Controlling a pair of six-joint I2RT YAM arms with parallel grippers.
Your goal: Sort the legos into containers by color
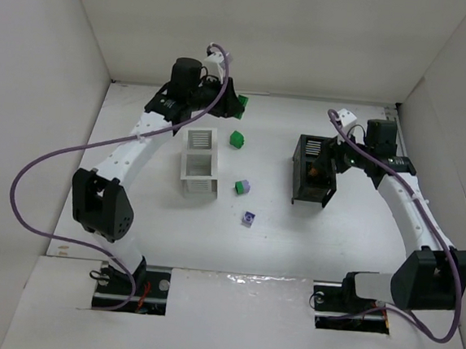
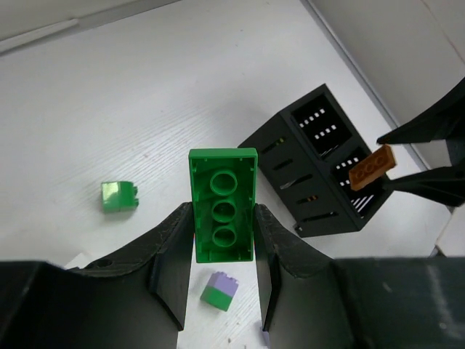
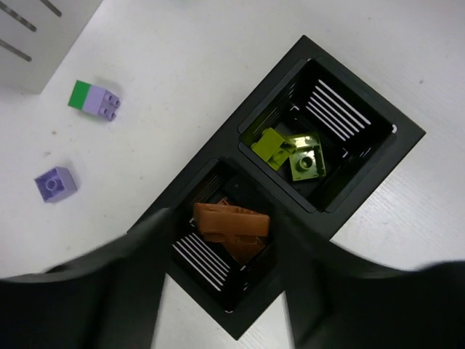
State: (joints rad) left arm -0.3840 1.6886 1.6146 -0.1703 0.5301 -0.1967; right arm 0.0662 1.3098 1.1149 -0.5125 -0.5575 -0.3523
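Observation:
My left gripper (image 2: 224,240) is shut on a green brick (image 2: 221,206) and holds it above the table near the back (image 1: 242,100). My right gripper (image 3: 227,225) hovers over the black container (image 3: 320,156). Its blurred jaws stand a little wider than an orange brick (image 3: 231,220), which hangs between them over the near compartment (image 2: 372,167). Another orange brick lies below it. The far compartment holds yellow-green bricks (image 3: 290,154). The white container (image 1: 200,163) stands left of centre.
A small green brick (image 1: 237,139) sits right of the white container. A green-and-lavender brick (image 1: 242,187) and a purple brick (image 1: 249,218) lie between the two containers. White walls enclose the table on three sides.

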